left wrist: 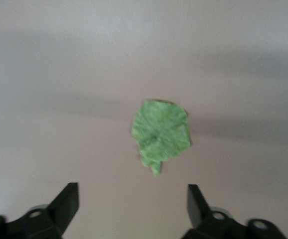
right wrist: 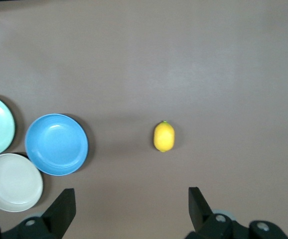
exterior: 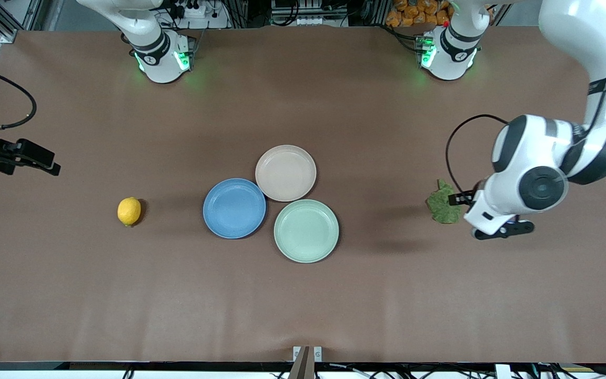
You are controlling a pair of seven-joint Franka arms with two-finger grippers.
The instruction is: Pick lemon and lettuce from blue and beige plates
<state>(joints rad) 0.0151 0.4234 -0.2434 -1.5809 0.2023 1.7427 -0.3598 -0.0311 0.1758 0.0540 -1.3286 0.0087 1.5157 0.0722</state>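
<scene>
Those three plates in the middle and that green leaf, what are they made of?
The blue plate, beige plate and pale green plate look like matte plastic or melamine: flat even colour, soft sheen, moulded rims. The lettuce looks like fabric or soft plastic, crinkled and dull, though a real leaf cannot be ruled out.

A robotics lab: brown-covered table (exterior: 303, 305), aluminium framing (exterior: 6, 18), cabling (exterior: 303, 10)
</scene>
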